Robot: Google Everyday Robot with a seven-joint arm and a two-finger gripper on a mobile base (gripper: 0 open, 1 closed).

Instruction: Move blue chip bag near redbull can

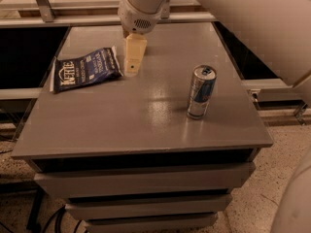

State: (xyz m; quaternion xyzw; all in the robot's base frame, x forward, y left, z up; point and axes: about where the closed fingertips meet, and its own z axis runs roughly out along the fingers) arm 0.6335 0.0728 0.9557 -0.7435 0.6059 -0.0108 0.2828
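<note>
Hanging low over the back-left part of the grey surface (121, 120), the end effector (132, 64) points down just beside the right edge of the blue chip bag (86, 70); it touches nothing, but its opening width cannot be told. The bag lies flat directly to the end effector's left in this view, its long axis running left-right, right end tilted slightly toward the back. The redbull can (201, 92) stands upright well apart, to the right and nearer the front.

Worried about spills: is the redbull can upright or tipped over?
Upright: the redbull can stands on its base, top facing up. The gripper hangs beside the blue chip bag, apart from the can.
</note>
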